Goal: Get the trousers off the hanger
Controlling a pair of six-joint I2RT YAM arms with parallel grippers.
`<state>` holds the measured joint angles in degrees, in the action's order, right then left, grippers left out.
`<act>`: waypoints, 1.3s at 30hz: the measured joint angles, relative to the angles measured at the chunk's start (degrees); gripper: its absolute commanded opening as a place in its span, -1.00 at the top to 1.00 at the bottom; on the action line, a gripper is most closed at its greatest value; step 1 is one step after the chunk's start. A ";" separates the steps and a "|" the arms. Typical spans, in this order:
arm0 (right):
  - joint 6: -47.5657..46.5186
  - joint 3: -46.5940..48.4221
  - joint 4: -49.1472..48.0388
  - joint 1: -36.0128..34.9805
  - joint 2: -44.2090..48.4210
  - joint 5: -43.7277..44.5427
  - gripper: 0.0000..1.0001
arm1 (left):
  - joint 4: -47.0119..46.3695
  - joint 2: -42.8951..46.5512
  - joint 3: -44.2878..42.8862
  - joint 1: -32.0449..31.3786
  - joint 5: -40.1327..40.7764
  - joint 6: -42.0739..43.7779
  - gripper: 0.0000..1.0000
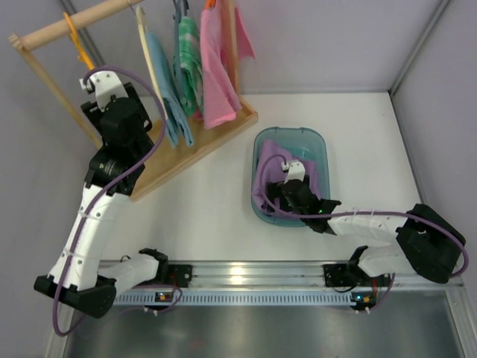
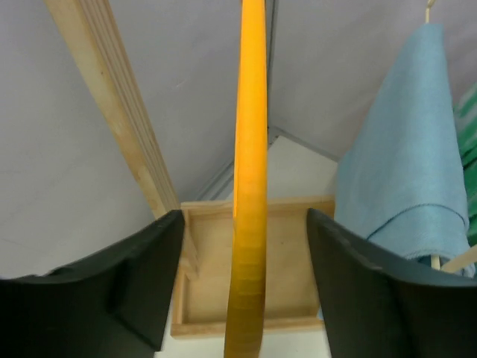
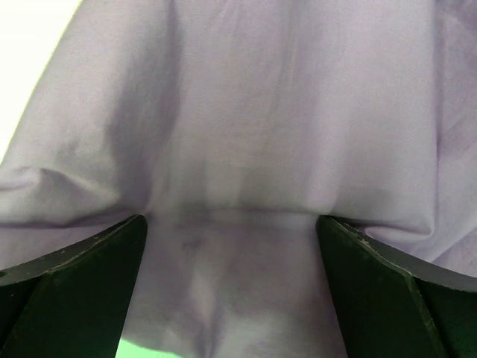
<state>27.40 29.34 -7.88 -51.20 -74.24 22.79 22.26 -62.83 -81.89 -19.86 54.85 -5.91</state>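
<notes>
1. Standing spread, the right gripper pinches nothing. The trousers fill the gap between its fingers and lie bunched in the teal bin, well apart from the hanger.
2. Risk there: a fold may be draped over a finger, and a lift straight up could then drag the cloth over the bin's rim. The wrist view does not show whether any fold is caught.
3. The left gripper is likewise spread, with the bare hanger running between its fingers; it seems to touch neither.
4. Risk there: a sideways pull-out would clip the thin plastic — and the hook could jump off the wooden rod.
5. Further out, a swinging hanger could strike the light blue garment hanging near it, or drop onto the rack base below.
</notes>
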 measured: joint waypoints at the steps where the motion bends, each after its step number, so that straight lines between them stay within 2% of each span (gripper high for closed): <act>1: -0.15 0.00 0.44 0.00 0.59 -0.07 -0.99 | 1.49 0.94 0.26 -0.09 -0.39 -0.11 -0.75; 7: -1.36 0.96 4.37 0.00 9.40 -1.27 -0.99 | 10.64 6.58 -3.65 -0.13 -6.99 -3.30 -0.83; 16: -4.83 11.61 9.68 0.09 19.76 -0.02 -0.99 | 16.92 10.80 -11.87 -0.13 -21.97 -6.86 -0.80; 24: -5.29 12.22 12.24 0.94 16.41 1.46 -0.99 | 17.88 3.28 -22.51 -0.26 -47.47 -11.08 -0.66; 28: -4.26 9.49 10.95 4.20 14.01 1.31 -0.99 | 18.05 -2.91 -22.99 -3.04 -52.35 -11.85 -0.64; 29: -3.61 7.93 10.16 5.86 13.40 0.70 -0.99 | 18.14 -4.26 -22.99 -4.31 -52.04 -11.78 -0.65; 32: -1.75 4.00 8.83 11.21 10.73 -1.29 -0.99 | 18.71 -8.61 -22.97 -14.29 -44.63 -10.36 -0.64; 36: -0.11 1.40 8.74 14.64 8.24 -2.60 -0.96 | 18.25 -12.98 -22.12 -37.64 -29.73 -6.69 -0.65; 39: 0.33 1.03 8.41 14.64 8.52 -3.41 -0.95 | 17.59 -15.19 -20.92 -47.58 -22.40 -5.60 -0.66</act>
<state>27.73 30.37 0.54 -36.56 -65.71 19.38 39.86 -78.02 -102.80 -67.44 32.45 -11.51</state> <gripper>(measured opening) 0.985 0.829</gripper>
